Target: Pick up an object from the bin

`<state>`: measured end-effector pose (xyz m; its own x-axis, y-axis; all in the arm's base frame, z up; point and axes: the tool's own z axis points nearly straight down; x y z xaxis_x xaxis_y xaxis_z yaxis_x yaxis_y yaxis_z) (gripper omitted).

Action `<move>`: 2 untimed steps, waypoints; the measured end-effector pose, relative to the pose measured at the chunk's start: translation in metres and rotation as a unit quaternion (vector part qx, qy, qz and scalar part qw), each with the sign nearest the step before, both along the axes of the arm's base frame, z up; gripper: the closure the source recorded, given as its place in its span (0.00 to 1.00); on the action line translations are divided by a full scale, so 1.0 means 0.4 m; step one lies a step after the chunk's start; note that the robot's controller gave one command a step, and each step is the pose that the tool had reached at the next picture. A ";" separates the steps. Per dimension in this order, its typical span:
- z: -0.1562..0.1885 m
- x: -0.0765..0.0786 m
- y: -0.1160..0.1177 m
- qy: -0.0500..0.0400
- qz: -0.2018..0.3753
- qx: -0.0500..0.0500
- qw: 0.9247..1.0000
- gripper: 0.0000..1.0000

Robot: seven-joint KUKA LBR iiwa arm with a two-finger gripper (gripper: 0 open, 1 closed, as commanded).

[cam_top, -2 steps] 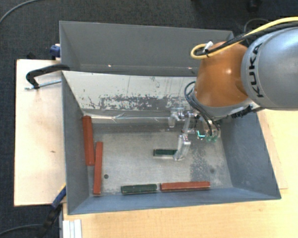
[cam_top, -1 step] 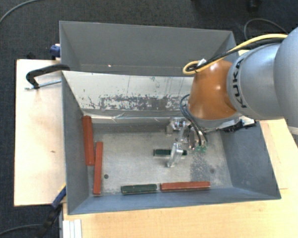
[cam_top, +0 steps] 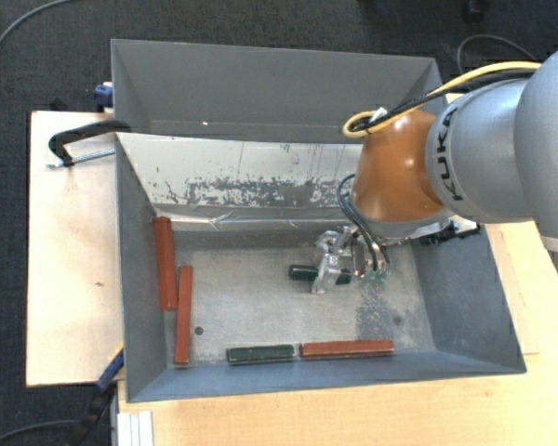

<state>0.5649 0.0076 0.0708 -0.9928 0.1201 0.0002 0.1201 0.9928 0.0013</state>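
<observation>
My gripper (cam_top: 333, 269) is down at the floor of the grey metal bin (cam_top: 260, 91), a little toward 2 o'clock from the floor's middle, with my orange wrist cover (cam_top: 395, 170) above it at 1 o'clock. Whether the gripper is open or closed I cannot tell from here.

A small dark green block (cam_top: 303, 272) lies flat at my 9 o'clock, reaching in under the gripper's fingers. I cannot tell whether I touch it.

The other pieces lie well apart from me along the walls. At 9 o'clock of the floor, two red bars run lengthwise by the wall, the upper one (cam_top: 166, 263) overlapping the lower one (cam_top: 182, 314) side by side. Along the 6 o'clock wall a dark green bar (cam_top: 260, 353) and a red bar (cam_top: 347, 348) lie end to end.
</observation>
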 end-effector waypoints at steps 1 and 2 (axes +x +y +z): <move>0.279 -0.033 0.041 -0.007 -0.027 0.001 1.000 1.00; 0.811 -0.020 0.038 -0.009 -0.015 0.000 1.000 1.00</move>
